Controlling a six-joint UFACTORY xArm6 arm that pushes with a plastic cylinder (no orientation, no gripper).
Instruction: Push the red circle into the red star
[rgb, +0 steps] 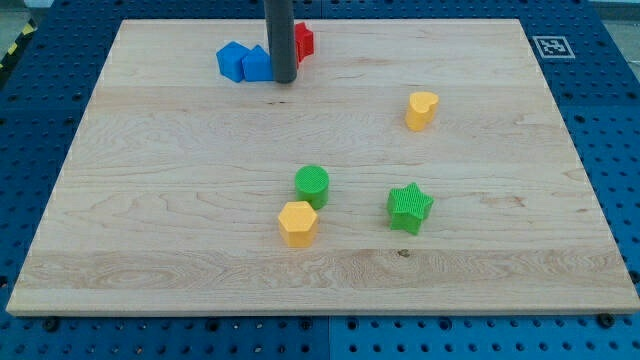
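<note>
**Red circle probably behind the rod, contact unconfirmed**

Only one red piece I can make out: a red block (304, 41) near the view's top edge, peeking out on the right of the rod, its points readable. The pointed one is the star; the other red block I can't pick out, probably masked by the rod. Whether the two already touch, cannot tell. Judged from this: task either close to finished or at its last nudge, with nothing visible to prove it done.

My tip (285, 80) planted on the wooden board (150, 230), just below and to the left of the red star, and right beside two blue blocks (243, 62) that sit touching each other on its left. No jaws on this rig, just a bare rod, so nothing to open, close or hold.

Further out, well apart from all this: a yellow heart (421, 109) toward the view's right, a green cylinder (312, 185) touching a yellow hexagon (298, 223) below centre, and a green star (409, 207) to their right.
</note>
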